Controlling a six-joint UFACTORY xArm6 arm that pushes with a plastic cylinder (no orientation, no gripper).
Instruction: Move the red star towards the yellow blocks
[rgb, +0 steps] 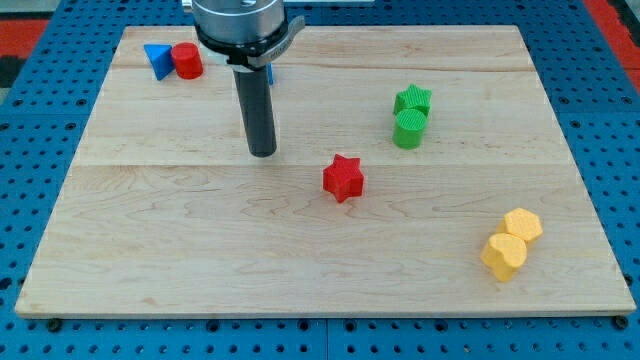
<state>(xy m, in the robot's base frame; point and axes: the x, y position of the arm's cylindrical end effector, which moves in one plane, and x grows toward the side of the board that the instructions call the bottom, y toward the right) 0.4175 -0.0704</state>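
My tip (262, 152) rests on the wooden board (180, 230) to the view's left of the red star (343, 178) and slightly above it, apart from it with bare wood between. There is no claw on this arm, only the straight rod, so nothing opens, closes or clamps. The red star sits near the middle of the board, alone, touching nothing. The 2 yellow blocks stand touching each other near the view's bottom right: a yellow hexagon-like block (523, 225) and, just below and left of it, a yellow block (503, 256) whose shape I cannot make out for sure. The star is well apart from them. It looks like a small, stiff, light piece that should slide easily on smooth wood, but its points and notches mean an off-centre push will likely spin it or let it slip off the rod. Judging from the layout, contact belongs on its upper-left side, opposite the yellow pair, pressing through its centre toward the view's bottom right. A green star (413, 99) and a green cylinder (408, 129) sit touching at the upper right, clear of that path; a red cylinder (187, 61) and a blue triangle (157, 59) sit at the top left, with another blue piece mostly hidden behind the rod.
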